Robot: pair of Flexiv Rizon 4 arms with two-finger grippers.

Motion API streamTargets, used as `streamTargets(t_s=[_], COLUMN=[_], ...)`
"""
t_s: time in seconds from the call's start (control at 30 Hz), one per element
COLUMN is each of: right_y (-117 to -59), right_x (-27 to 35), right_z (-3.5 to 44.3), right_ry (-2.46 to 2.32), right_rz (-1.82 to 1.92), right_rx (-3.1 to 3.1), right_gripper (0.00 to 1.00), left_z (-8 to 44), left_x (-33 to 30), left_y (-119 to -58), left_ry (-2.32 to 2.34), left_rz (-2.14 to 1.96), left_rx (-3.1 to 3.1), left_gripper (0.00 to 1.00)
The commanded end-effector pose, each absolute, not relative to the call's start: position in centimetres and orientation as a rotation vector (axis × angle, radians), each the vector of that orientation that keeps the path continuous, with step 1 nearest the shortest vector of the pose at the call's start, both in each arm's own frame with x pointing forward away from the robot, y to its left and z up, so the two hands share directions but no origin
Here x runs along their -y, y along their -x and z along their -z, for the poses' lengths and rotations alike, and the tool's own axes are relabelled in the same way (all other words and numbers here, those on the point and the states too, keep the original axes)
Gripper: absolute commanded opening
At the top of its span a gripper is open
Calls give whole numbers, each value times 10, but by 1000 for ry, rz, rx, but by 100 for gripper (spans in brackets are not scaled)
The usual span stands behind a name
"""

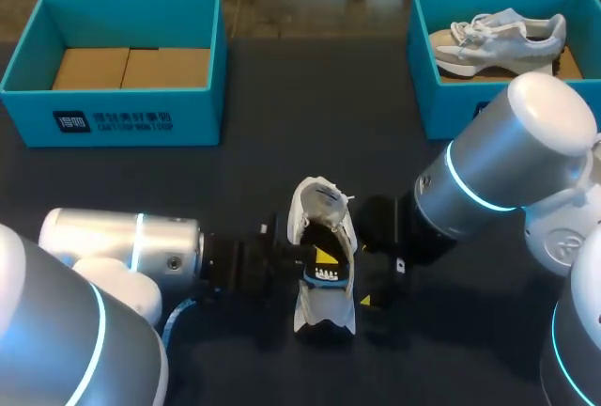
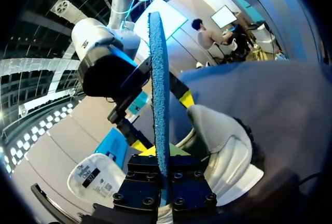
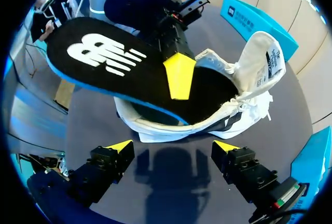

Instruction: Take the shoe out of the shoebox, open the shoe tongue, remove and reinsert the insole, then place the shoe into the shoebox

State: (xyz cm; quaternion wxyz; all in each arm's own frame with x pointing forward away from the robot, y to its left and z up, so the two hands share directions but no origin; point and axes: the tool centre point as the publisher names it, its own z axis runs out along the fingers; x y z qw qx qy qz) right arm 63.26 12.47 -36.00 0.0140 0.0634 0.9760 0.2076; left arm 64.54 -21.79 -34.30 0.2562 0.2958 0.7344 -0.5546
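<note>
Left claw (image 1: 324,257) pinches the insole (image 3: 104,58) over the shoe (image 1: 324,317) lying on the table (image 1: 282,96), my right claw (image 3: 174,149) spread just short of it, so pushing could drag the unheld shoe or buckle the insole.

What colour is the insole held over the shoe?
Insole: black top, white logo, blue underside; best in right wrist view.

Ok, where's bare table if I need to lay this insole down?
Widest bare table lies between the left shoebox and right shoebox, beyond the white shoe. A smaller patch sits between the left shoebox and the left arm. Crowded: around the shoe, flanked by the right arm and the left, which holds the insole.
</note>
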Motion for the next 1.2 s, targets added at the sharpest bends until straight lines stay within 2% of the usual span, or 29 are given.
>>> streamTargets(t_s=[0.03,0.23,0.3,0.37,0.4,0.53,0.6,0.67,0.7,1.2], right_y=[-632,-632,-632,-632,-632,-632,-632,-632,-632,-632], right_x=[-125,-125,-125,-125,-125,-125,-125,-125,-125,-125], right_z=[361,361,361,361,361,361,361,361,361,361], right_ry=[-199,-199,-199,-199,-199,-199,-199,-199,-199,-199], right_rz=[-646,-646,-646,-646,-646,-646,-646,-646,-646,-646], right_rx=[-3037,-3037,-3037,-3037,-3037,-3037,-3037,-3037,-3037,-3037], right_gripper=[100,100,100,100,100,100,100,100,100,100], left_z=[350,340,334,328,326,316,311,308,307,337], left_x=[227,221,219,217,216,214,214,215,216,231], left_y=[-651,-644,-641,-638,-636,-628,-625,-622,-620,-634], left_ry=[-781,-758,-754,-750,-750,-762,-772,-778,-791,-904], left_rz=[1513,1550,1556,1557,1558,1560,1569,1582,1586,1524], left_rx=[-2006,-2001,-1996,-1985,-1983,-1970,-1945,-1928,-1920,-1830], left_gripper=[0,0,25,33,34,33,29,13,0,0])
